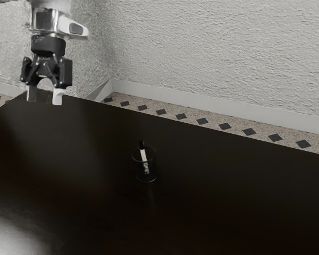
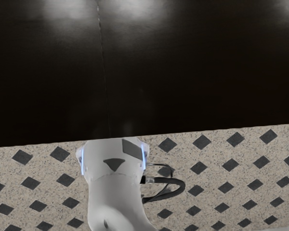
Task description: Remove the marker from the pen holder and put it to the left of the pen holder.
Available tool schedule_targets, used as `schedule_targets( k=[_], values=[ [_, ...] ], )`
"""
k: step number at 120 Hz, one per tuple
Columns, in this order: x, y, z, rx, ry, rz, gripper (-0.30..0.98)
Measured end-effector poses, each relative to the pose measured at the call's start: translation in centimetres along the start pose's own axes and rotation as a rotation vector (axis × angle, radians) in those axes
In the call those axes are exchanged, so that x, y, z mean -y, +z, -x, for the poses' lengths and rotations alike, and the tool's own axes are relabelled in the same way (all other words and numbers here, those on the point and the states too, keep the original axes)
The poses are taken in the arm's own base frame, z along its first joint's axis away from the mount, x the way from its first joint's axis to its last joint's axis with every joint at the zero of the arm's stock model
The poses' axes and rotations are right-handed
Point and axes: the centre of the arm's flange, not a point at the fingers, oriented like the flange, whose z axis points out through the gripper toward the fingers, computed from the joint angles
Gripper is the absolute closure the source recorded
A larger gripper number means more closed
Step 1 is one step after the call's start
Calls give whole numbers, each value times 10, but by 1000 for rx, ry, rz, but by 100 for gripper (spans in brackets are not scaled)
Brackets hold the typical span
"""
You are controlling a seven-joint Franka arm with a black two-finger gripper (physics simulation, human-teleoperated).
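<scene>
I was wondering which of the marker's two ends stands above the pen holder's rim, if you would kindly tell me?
The black end of the marker; its opposite end is down inside the pen holder.

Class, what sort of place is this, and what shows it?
Probably a robot test room: a white jointed robot arm beside a dark flat table, on a speckled beige floor with black diamonds.
</scene>
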Motion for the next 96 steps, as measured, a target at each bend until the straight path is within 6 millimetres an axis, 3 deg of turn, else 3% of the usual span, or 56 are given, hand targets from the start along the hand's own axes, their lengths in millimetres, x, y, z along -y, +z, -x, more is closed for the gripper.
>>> schedule_targets(
  k=[16,31,48,58,74,96],
  values=[
    [-5,-5,-51,-213,16,20,0],
    [17,30,-154,-218,-11,58,0],
    [39,57,-251,-260,-35,94,0],
    [51,76,-293,-268,-49,107,0],
    [56,96,-335,-284,-58,102,0],
    [50,114,-358,-284,-56,80,0]
  ],
)
